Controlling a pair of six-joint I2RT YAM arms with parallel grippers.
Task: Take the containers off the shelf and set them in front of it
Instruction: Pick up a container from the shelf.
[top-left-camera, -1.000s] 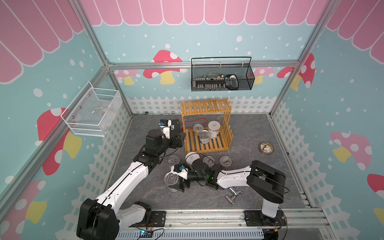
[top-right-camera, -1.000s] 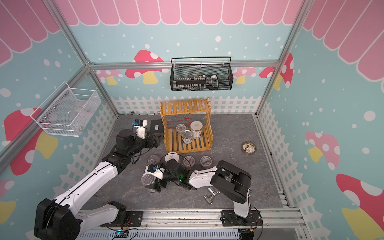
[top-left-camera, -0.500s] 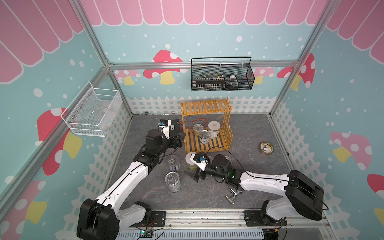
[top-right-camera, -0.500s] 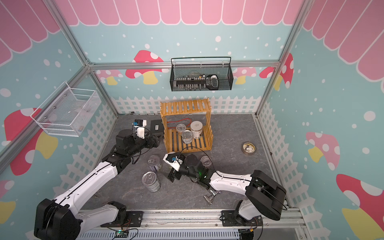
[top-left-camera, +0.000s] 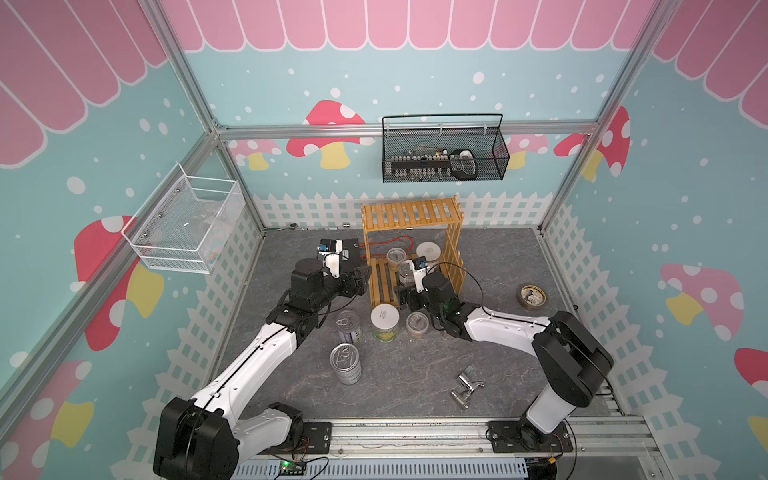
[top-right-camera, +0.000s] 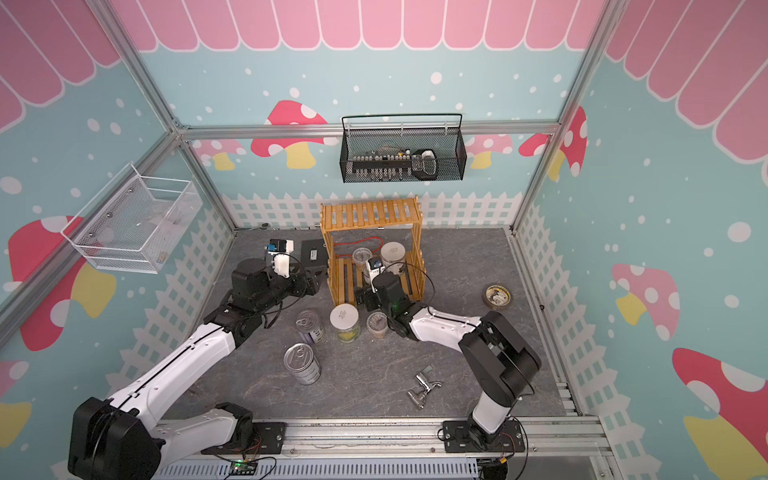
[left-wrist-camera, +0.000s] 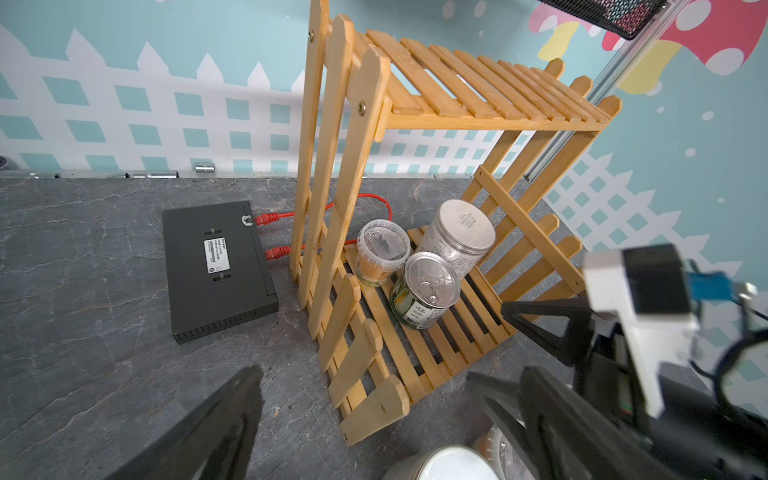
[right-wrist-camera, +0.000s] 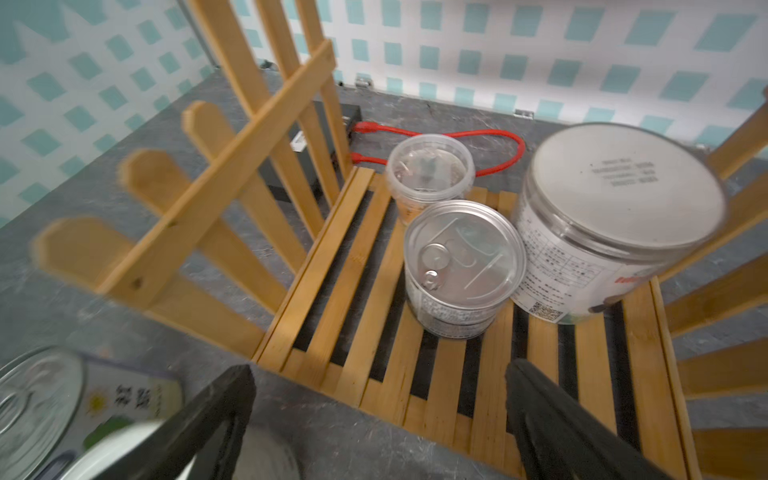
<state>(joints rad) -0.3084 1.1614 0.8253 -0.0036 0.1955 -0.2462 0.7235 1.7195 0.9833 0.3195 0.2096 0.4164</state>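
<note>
The shelf stands at the back of the grey table, and 3 containers are on its lower tier. A clear cup at the rear has a pale brown fill low in it and dark bits showing under the lid. Beside it is a white-lidded canister, whose printed silver wall hides whatever is inside. A pull-tab tin stands in front of the cup and just beside the canister, sealed, with green on its label. On the table in front of the shelf, 4 more containers show in both top views. A row of 3 stands just off the front edge: a purple-labelled tin, sealed; a white-lidded jar showing yellow-green through its side; and a second clear cup with brownish contents, close against the right arm. A silver tin, also sealed, stands alone nearer the rail. The right gripper hovers at the front edge of the lower tier, facing the pull-tab tin, jaws spread wide with nothing between them. The left gripper sits by the shelf's left side, likewise wide open and empty.
</note>
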